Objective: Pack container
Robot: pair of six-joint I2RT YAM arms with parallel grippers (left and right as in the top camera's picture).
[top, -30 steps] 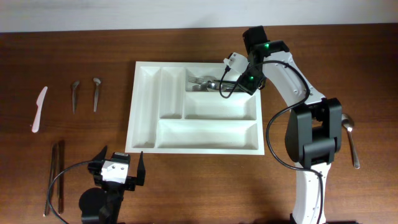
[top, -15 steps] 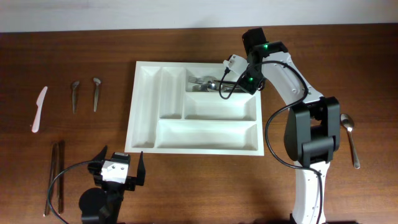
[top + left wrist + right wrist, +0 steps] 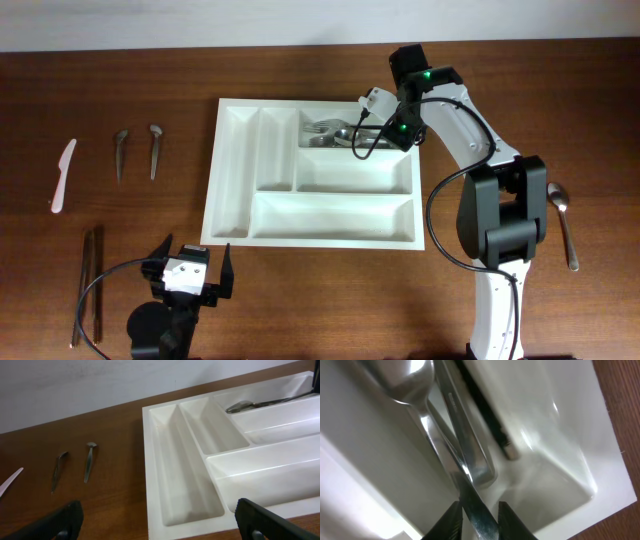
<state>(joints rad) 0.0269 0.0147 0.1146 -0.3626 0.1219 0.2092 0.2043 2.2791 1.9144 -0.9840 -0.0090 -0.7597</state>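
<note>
Narrower than second ago: right gripper (image 3: 479,520) jaws, flanking steel cutlery handle (image 3: 462,460) in top compartment of large white rectangular plastic tray (image 3: 330,215), mid-table; clamped or not, cannot tell. Risk: lift drags neighbouring steel fork (image 3: 412,382) out, handles overlapping. By tray's lower-left corner, left gripper (image 3: 193,250), jaws wide apart. Off left: white plastic knife (image 3: 63,175), two small spoons (image 3: 155,150), unobstructed.

On the left gripper (image 3: 195,252): spread fully wide, pointing forward, held raised on a folded arm. On the right gripper (image 3: 479,521): tilted steeply down from an arm stretched forward and bent inward at the elbow, drawn in to a narrow gap, with a metal handle (image 3: 461,455) lying between the jaws. Impossible to say whether actually pinched.
</note>
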